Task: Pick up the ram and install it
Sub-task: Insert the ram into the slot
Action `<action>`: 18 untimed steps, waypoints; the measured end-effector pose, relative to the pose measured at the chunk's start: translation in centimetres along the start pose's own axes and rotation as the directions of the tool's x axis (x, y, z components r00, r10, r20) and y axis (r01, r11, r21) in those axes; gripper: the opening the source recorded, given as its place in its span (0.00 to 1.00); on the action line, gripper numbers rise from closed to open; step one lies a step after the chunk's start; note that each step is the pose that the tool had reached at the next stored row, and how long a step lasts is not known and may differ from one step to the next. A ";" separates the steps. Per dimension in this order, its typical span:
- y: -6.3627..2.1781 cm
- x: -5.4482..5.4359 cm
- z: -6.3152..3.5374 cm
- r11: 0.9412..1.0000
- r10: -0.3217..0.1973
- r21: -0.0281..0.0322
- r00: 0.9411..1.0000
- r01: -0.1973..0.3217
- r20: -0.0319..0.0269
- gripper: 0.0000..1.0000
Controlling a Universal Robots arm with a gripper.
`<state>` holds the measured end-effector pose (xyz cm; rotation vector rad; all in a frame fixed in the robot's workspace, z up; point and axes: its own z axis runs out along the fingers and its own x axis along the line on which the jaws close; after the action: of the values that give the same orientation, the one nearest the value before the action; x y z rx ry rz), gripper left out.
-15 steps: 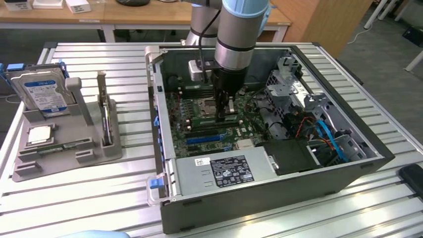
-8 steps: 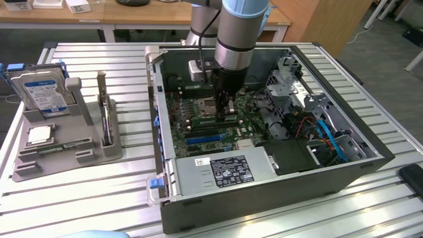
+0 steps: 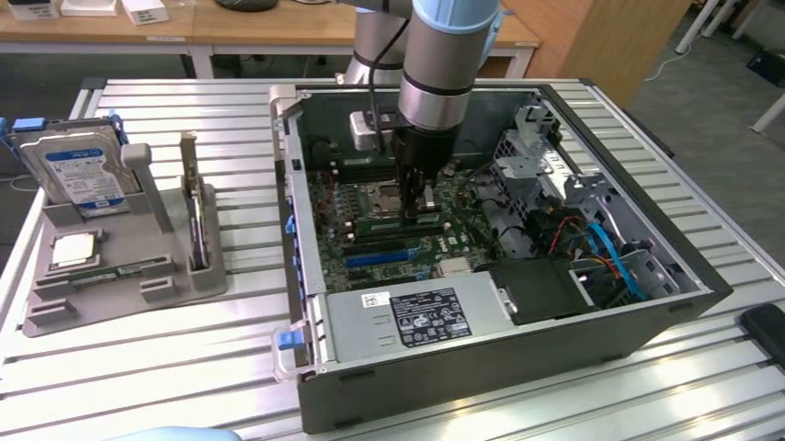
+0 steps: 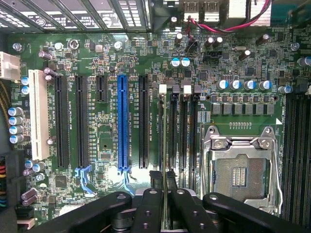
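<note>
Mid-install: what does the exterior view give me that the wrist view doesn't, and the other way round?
Exterior: the holder at the exterior view's left with the hard drive and processor, the table, the case from outside, its power supply.
Wrist: the ram edge-on in the shut claw, parallel to the memory slots; the white slot.
Both: the claw over the motherboard, the CPU socket, the blue slot.
</note>
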<state>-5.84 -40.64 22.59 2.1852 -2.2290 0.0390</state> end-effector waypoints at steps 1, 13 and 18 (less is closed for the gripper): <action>-0.01 0.0 -0.05 1.000 0.000 -0.001 1.000 0.000 0.000 0.13; -0.06 0.0 -0.34 1.000 0.000 -0.011 1.000 0.000 -0.008 0.13; -0.07 0.0 -0.34 1.000 -0.001 -0.012 1.000 0.001 -0.008 0.13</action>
<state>-5.78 -40.65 22.93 2.1757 -2.2184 0.0350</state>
